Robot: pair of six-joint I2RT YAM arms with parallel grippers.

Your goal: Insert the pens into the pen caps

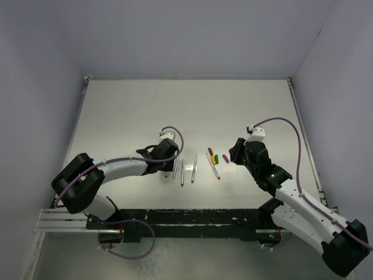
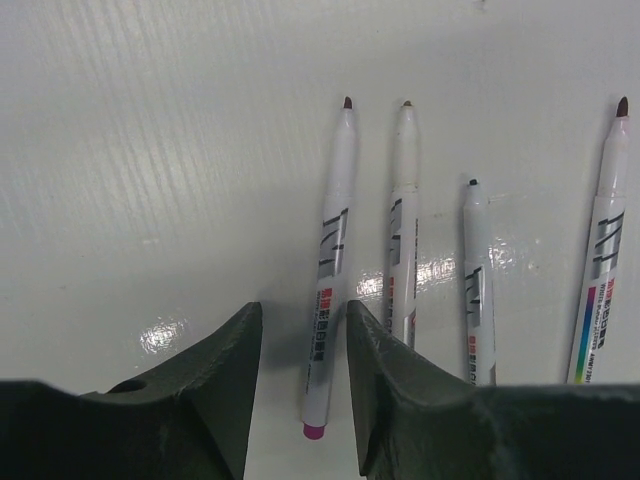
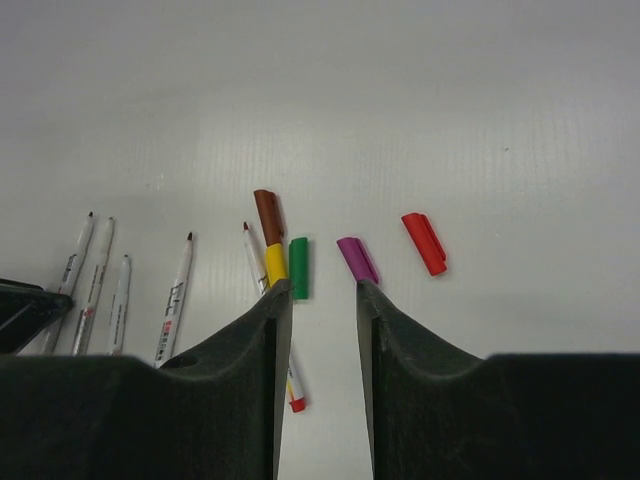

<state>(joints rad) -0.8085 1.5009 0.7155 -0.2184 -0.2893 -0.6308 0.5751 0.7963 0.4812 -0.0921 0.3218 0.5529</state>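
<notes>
Four white pens lie side by side. In the left wrist view, my left gripper (image 2: pixel 303 312) is open and low, with its jaws on either side of the pen with a magenta end (image 2: pixel 330 270). The other pens (image 2: pixel 402 220) lie to its right. A fifth pen with a red end (image 3: pixel 252 255) lies by the caps. The dark red cap (image 3: pixel 267 215), yellow cap (image 3: pixel 275 263), green cap (image 3: pixel 298 267), magenta cap (image 3: pixel 356 259) and red cap (image 3: pixel 424 242) lie loose. My right gripper (image 3: pixel 320 295) is open and empty, its fingertips high above the table.
In the top view the pens (image 1: pixel 182 173) and caps (image 1: pixel 217 158) sit mid-table between my left gripper (image 1: pixel 167 165) and right gripper (image 1: pixel 235 153). Grey walls close in the white table (image 1: pixel 186 111) on three sides. A black rail runs along the near edge.
</notes>
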